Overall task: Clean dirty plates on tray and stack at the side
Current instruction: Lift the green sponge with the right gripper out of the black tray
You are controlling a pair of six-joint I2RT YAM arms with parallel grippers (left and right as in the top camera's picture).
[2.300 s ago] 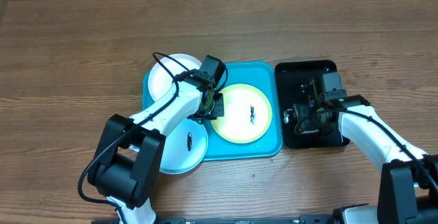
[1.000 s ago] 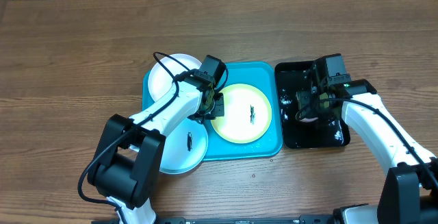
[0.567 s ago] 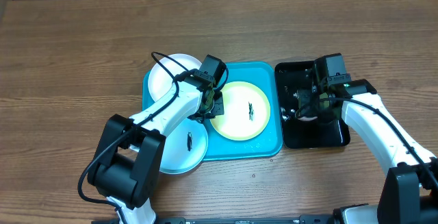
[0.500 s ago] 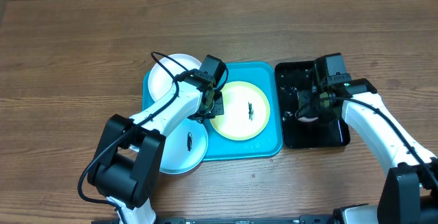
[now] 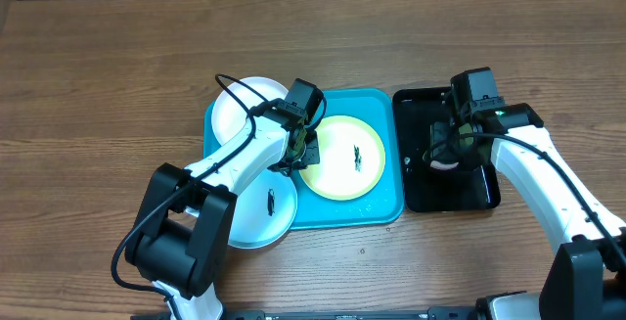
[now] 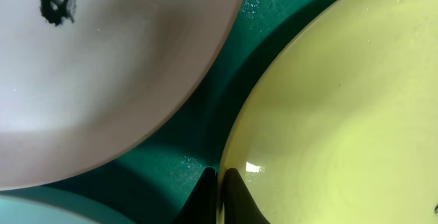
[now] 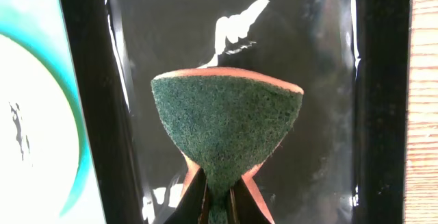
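The turquoise tray (image 5: 381, 207) holds a yellow-green plate (image 5: 344, 159) with a dark smear at its middle. A white plate (image 5: 235, 110) overlaps the tray's far left corner. A pale blue plate (image 5: 256, 212) with a dark smear overhangs the near left corner. My left gripper (image 5: 305, 152) (image 6: 219, 177) is shut on the left rim of the yellow-green plate (image 6: 342, 114), with a pale smeared plate (image 6: 102, 66) close beside it. Above the black tray (image 5: 474, 188), my right gripper (image 5: 443, 154) (image 7: 219, 198) is shut on a green-faced sponge (image 7: 226, 125).
The glossy black tray (image 7: 328, 80) lies right of the turquoise tray, almost touching it. Bare wooden table (image 5: 117, 75) lies on all sides. A cable loops over the white plate along the left arm (image 5: 230, 163).
My right gripper has risen and moved toward the far side of the black tray with the sponge pinched in it. The left gripper and the plates have not moved.
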